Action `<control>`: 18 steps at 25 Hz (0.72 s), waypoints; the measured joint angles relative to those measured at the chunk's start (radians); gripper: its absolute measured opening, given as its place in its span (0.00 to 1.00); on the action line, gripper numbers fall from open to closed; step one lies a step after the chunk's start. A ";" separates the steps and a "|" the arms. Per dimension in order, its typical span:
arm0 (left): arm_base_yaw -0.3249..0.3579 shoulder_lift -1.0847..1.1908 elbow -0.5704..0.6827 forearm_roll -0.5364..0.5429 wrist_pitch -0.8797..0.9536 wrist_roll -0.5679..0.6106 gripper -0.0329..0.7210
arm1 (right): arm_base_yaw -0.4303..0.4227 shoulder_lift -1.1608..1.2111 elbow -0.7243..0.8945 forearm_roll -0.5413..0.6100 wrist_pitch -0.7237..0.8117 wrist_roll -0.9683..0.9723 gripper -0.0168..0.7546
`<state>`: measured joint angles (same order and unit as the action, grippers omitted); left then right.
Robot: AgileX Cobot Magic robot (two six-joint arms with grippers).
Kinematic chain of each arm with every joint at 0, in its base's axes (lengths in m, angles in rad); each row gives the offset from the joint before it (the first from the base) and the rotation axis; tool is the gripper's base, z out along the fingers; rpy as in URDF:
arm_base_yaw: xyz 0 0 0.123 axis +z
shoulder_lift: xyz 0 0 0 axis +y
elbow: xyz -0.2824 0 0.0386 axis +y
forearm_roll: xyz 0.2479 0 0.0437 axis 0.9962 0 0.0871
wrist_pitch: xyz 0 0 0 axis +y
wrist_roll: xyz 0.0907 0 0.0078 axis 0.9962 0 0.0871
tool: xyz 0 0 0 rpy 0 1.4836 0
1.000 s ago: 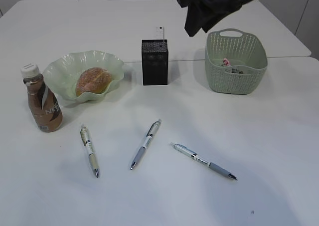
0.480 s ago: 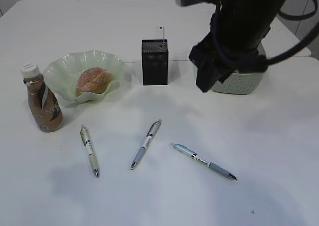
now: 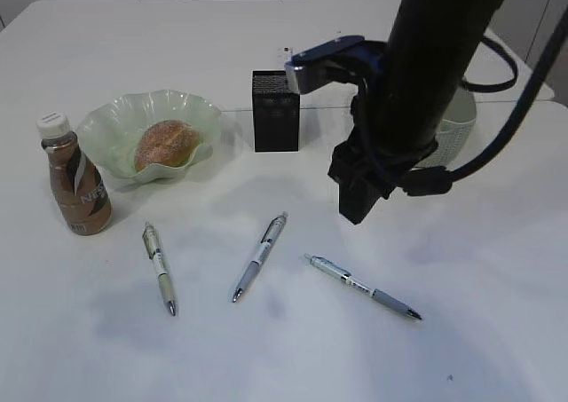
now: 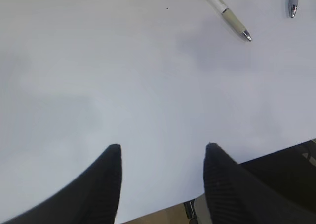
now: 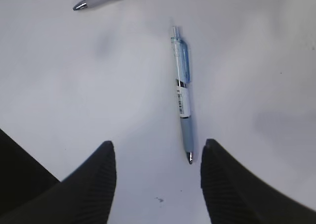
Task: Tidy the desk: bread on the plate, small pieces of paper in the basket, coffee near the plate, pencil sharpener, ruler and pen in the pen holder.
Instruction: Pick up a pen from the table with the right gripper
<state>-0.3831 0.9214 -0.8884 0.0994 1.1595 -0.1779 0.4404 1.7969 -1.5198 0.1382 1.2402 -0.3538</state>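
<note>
The pens are the step in hand: bread (image 3: 166,144) sits on the green plate (image 3: 110,121), the coffee bottle (image 3: 74,179) just left of it. Three pens lie loose in front of the black mesh pen holder (image 3: 275,111) — the blue-barrelled pen (image 5: 182,92) nearest the right gripper (image 5: 155,152), whose jaws hang spread and empty above it. The left gripper (image 4: 160,152) is also spread, holding nothing. Next, I judge, comes lowering astride that pen and closing.
</note>
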 joint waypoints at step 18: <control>0.000 0.000 0.000 0.000 0.000 0.002 0.53 | 0.000 0.236 0.002 0.012 -0.021 -0.014 0.59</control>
<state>-0.3831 0.9219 -0.8884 0.0994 1.1595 -0.1758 0.4404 2.0330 -1.5183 0.1506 1.2192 -0.3682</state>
